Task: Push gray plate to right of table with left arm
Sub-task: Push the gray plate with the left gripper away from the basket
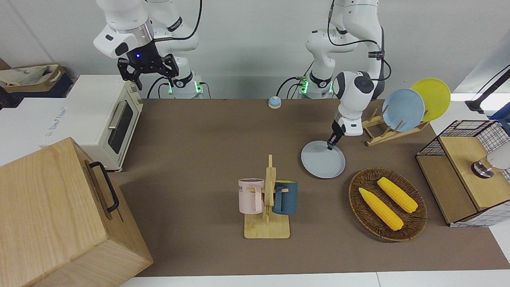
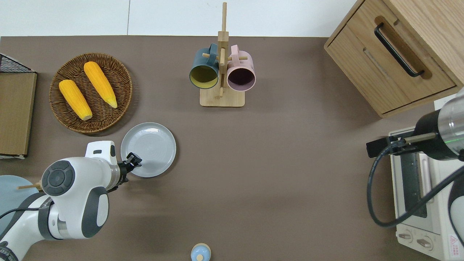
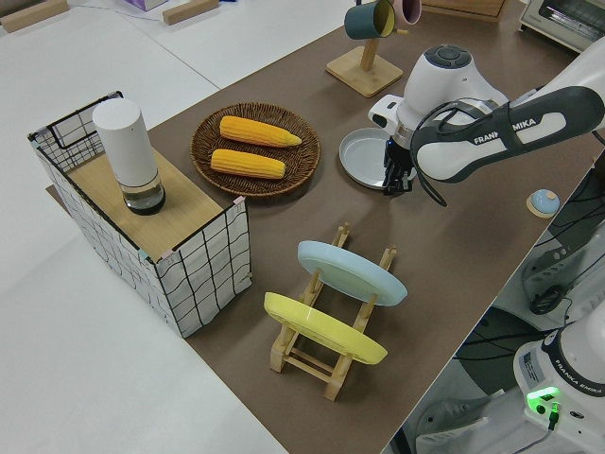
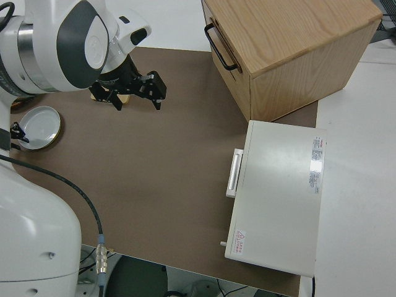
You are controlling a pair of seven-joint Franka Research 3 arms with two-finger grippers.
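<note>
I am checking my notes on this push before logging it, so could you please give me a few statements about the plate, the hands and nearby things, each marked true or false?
1. The left hand is down at the gray plate, at its rim nearest the robots' left end of the table. True.
2. The gray plate sits in the wooden dish rack. False: it lies flat on the table; the rack holds a blue plate and a yellow plate.
3. Two corn cobs lie in the wicker basket. True.
4. The right arm is pushing the plate too. False: it is parked, its hand open.
5. Both mugs stand on the table. False: the pink mug and the dark blue mug hang on a wooden mug stand.
</note>
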